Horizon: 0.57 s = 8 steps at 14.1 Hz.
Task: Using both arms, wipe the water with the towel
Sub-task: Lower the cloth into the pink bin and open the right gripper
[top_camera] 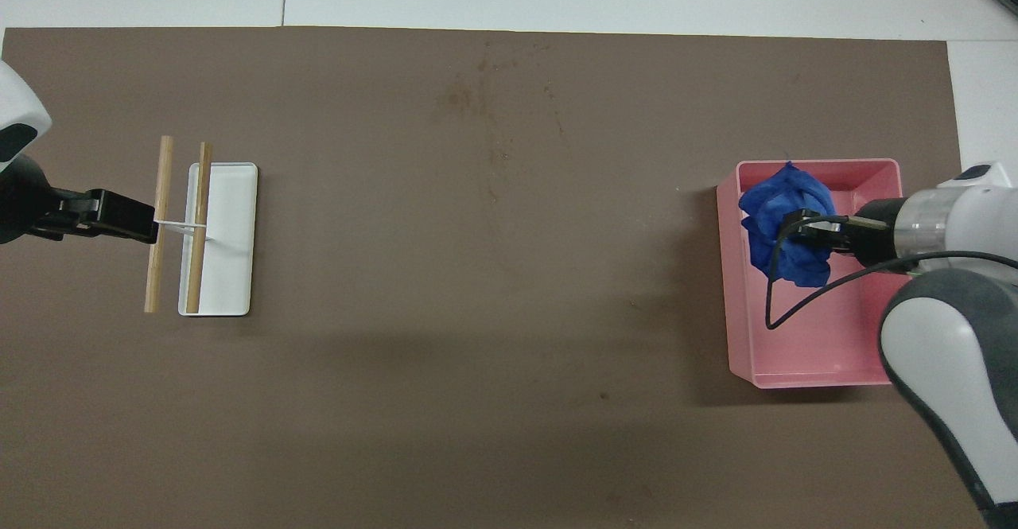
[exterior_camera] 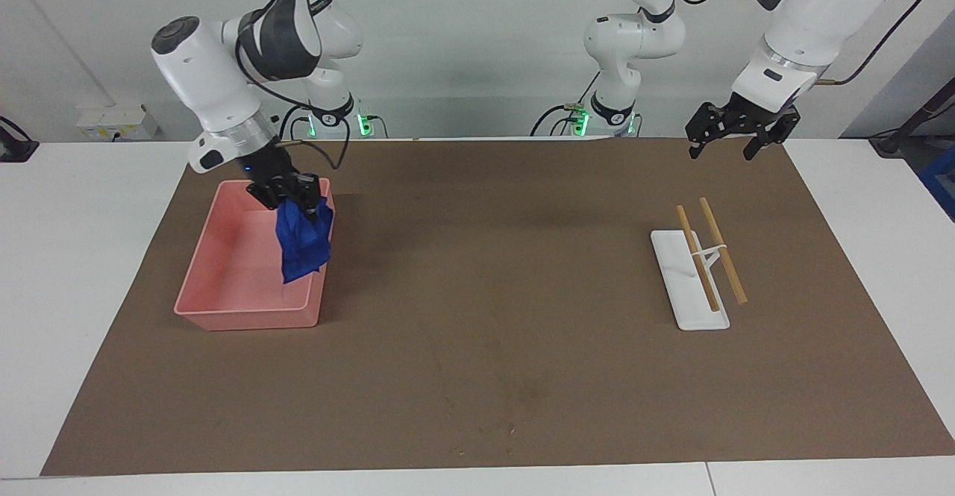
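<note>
One tool busy: right tool [exterior_camera: 292, 196] clamped on towel [exterior_camera: 302, 246] above pink tray [exterior_camera: 224, 315]. Likely drop-off step; next needs release. Left tool [exterior_camera: 735, 138] waited, fingers apart.

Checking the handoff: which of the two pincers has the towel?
The right pincer, shut on the towel over the pink tray; the left pincer hangs open, empty.

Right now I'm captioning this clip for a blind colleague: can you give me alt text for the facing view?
The right gripper holds a crumpled blue towel hanging over a pink tray on a brown mat. At the left arm's end of the table, the open left gripper hangs above a white stand carrying two wooden sticks.
</note>
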Motion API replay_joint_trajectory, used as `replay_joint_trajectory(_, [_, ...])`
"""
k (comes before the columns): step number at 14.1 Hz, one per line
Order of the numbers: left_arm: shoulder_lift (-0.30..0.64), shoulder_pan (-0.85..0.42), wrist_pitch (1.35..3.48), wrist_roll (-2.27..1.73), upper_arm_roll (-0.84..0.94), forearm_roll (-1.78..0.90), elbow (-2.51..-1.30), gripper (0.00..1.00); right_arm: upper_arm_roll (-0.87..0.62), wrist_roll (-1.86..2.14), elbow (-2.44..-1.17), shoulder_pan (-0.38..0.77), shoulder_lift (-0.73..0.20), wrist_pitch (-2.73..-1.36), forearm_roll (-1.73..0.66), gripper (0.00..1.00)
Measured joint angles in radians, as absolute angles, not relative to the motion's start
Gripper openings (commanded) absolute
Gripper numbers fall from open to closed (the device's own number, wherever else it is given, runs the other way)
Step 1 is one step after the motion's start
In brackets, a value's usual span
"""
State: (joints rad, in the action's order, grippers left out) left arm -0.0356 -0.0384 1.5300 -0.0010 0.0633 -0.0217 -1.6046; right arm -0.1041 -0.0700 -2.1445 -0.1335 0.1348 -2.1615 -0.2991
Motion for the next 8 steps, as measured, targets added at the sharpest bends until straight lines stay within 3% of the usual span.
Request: replay_joint_trajectory(8, [-0.036, -0.038, 1.53, -0.001, 0.063, -0.022, -1.605, 1.0, -0.106, -0.046, -2.285, -0.284, 0.083, -2.144, -0.298, 0.0])
